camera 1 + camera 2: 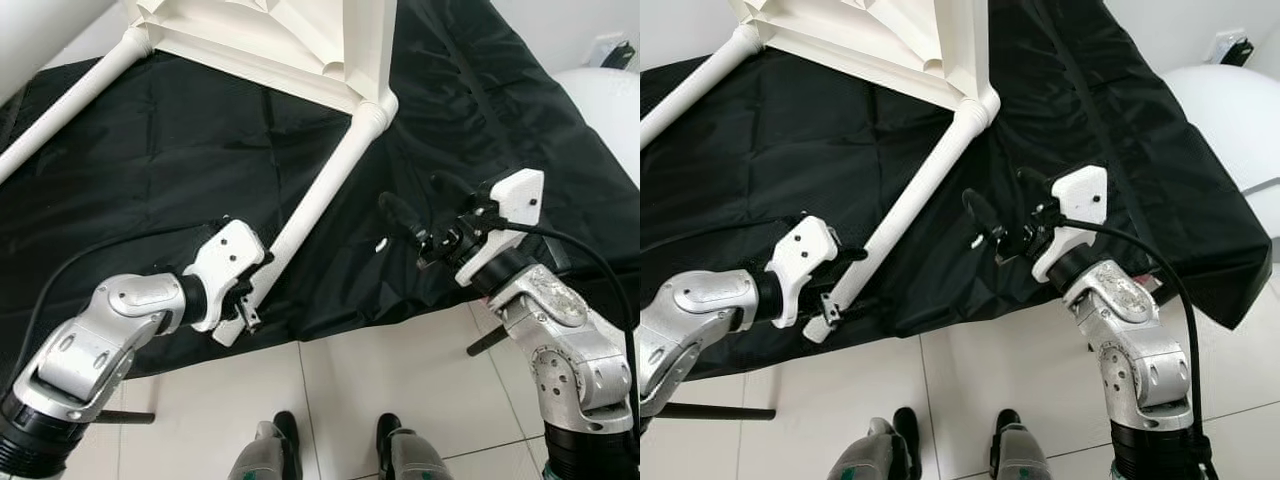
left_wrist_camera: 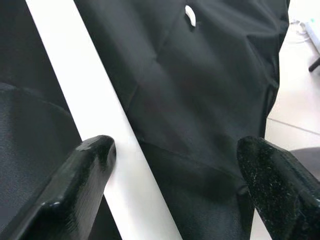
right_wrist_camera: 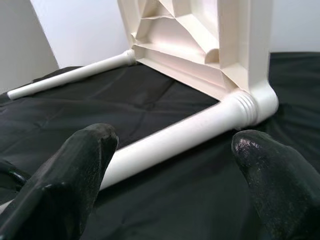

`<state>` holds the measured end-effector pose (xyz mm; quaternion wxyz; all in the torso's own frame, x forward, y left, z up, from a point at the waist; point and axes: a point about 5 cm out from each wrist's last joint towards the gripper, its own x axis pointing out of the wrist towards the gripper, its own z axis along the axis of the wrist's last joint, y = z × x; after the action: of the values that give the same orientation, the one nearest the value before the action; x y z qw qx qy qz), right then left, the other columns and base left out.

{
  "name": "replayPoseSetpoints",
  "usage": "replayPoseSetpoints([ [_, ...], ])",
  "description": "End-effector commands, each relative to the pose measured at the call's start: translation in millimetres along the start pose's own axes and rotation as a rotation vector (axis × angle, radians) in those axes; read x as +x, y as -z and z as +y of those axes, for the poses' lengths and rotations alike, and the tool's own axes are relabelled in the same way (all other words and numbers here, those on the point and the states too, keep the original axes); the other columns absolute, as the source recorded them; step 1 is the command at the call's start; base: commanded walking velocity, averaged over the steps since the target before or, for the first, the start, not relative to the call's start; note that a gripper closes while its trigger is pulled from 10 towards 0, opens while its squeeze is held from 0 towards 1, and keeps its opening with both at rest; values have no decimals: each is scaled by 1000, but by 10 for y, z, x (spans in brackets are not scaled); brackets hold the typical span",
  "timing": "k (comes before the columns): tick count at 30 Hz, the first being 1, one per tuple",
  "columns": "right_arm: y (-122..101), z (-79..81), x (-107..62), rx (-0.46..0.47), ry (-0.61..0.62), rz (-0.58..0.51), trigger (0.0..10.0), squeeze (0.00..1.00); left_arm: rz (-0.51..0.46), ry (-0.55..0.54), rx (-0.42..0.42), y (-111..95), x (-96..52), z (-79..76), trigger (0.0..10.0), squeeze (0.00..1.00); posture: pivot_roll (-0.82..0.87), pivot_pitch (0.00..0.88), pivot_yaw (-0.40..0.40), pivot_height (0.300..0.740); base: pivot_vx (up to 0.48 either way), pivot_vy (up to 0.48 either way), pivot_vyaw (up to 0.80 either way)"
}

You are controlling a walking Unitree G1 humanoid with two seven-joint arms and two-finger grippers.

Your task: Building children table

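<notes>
left tool (image 1: 250, 300) open wide, one finger (image 2: 82, 185) touching white plastic table leg (image 1: 310, 205) near its free end | right tool (image 1: 425, 215) open, empty, at 3 o'clock of leg | leg joins white tabletop (image 1: 300, 35) at 12 o'clock, on black cloth (image 1: 150, 150)

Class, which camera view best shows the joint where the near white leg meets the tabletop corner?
The right wrist view: the ribbed joint is close and sharp just beyond the tip of the right gripper's right-hand finger. Both eye views show it smaller, from above. The left wrist view shows the leg's shaft, with no joint.
</notes>
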<state>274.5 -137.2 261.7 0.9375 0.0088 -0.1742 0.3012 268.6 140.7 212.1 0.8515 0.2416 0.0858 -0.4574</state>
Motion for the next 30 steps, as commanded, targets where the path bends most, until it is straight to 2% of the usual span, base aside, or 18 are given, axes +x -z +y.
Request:
replayPoseSetpoints([
  [1,33,18,14,3,-33,20,10000,0,90,-107,-66,209,18,28,10000,1000,-29,304,44,740,0,0,0],
  [7,10,-17,54,-12,-50,20,10000,0,123,-98,-57,282,38,-20,10000,1000,-35,301,39,740,0,0,0],
  [11,-13,-68,58,-27,-53,20,10000,0,128,-61,-68,323,129,-120,10000,1000,-45,293,31,740,0,0,0],
  [16,3,-96,46,-30,-53,26,10000,0,75,-103,-74,208,105,-45,10000,1000,-39,282,13,740,0,0,0],
  [19,2,-109,57,-34,-61,27,10000,0,75,-88,-64,184,103,-71,10000,1000,-37,279,9,740,0,0,0],
  [21,-6,-115,79,-36,-71,25,10000,0,112,-102,-49,247,137,-88,10000,1000,-37,276,2,740,0,0,0],
  [22,-14,-118,93,-38,-74,22,10000,0,136,-98,-33,292,155,-107,10000,0,-38,274,-1,740,0,0,0],
  [23,-14,-118,93,-38,-74,22,10000,0,136,-98,-33,292,155,-107,10000,0,-38,274,-1,740,0,0,0],
  [24,-30,-119,113,-43,-80,18,10000,0,131,-90,-48,319,183,-144,2745,0,-40,274,-1,740,0,0,0],
  [25,-30,-119,113,-43,-80,18,10000,0,131,-90,-48,319,183,-144,2745,0,-40,274,-1,740,0,0,0],
  [26,-41,-119,119,-46,-82,15,10000,0,117,-86,-65,312,207,-160,0,0,-42,273,-1,740,0,0,0],
  [30,-45,-123,116,-52,-81,17,10000,0,112,-87,-74,314,225,-163,0,0,-44,272,-1,740,0,0,0],
])
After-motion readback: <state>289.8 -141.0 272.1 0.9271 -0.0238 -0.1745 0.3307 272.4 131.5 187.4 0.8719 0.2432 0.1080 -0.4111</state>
